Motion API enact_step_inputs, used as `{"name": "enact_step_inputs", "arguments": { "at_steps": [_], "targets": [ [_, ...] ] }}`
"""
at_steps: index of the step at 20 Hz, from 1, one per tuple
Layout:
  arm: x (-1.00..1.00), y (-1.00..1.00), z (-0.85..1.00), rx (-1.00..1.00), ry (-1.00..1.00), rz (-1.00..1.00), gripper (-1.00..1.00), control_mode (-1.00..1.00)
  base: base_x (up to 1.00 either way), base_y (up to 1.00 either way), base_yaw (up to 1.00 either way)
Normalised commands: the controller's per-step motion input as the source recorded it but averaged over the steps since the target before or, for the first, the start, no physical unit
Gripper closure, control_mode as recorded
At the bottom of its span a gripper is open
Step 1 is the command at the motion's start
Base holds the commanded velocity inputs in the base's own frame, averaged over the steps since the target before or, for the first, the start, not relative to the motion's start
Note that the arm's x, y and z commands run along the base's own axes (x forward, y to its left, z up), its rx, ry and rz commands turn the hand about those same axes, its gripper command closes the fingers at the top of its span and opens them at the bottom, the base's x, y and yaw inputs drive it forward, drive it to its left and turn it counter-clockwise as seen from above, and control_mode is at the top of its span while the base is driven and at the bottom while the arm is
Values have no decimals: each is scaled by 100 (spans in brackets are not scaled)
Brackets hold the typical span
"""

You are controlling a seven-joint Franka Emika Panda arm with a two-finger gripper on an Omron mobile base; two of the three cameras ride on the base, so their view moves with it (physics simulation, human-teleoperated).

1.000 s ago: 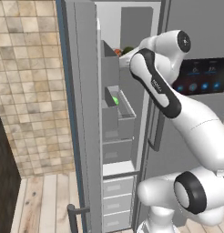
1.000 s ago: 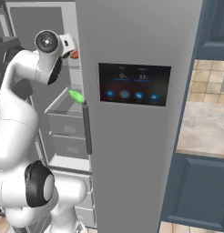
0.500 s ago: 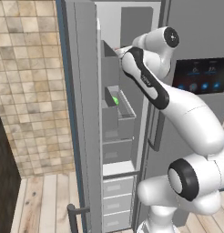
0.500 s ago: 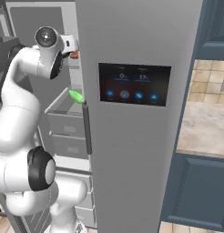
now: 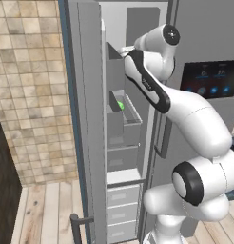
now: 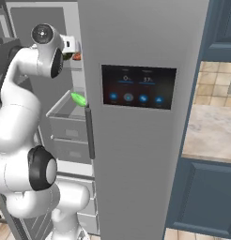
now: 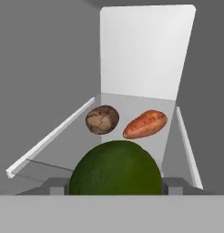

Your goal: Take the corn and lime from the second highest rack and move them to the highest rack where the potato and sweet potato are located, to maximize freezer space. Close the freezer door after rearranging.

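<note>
My gripper (image 7: 114, 185) is shut on the lime (image 7: 115, 167), a dark green ball filling the bottom of the hand view. Ahead lies the highest rack (image 7: 54, 136), a shallow shelf with light rails. On it rest the brown potato (image 7: 102, 119) and, to its right, the orange sweet potato (image 7: 145, 124). In the left base view the hand (image 5: 122, 49) reaches into the open freezer (image 5: 138, 28) at top-shelf height. Below it, the second highest rack (image 5: 131, 125) is a deep grey bin holding the bright green corn (image 5: 120, 105), also seen as the corn (image 6: 79, 99) from the right.
The freezer door (image 5: 85, 119) stands swung open on the left, its handle (image 5: 78, 223) low down. The other door with the black dispenser panel (image 6: 138, 86) is shut. More drawers (image 5: 121, 205) sit lower in the freezer. A tiled wall (image 5: 28, 95) is left.
The arm has pushed the hand further into the freezer at the level of the highest rack, with the lime still held. The corn has stayed in the bin.
</note>
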Motion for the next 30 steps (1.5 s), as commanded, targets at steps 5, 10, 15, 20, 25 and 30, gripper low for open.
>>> {"name": "enact_step_inputs", "arguments": {
  "at_steps": [5,10,15,20,25,30],
  "targets": [
    [0,2,-12,7,-2,-3,100,-100,0,0,0],
    [18,6,-1,10,0,-1,100,-100,0,0,0],
    [24,5,-5,11,0,0,100,-100,0,0,0],
    [15,8,-17,12,1,-2,100,-100,0,0,0],
    [8,14,-17,6,1,-4,100,-100,0,0,0],
    [38,5,-20,4,3,-6,100,-100,0,0,0]
  ]
}}
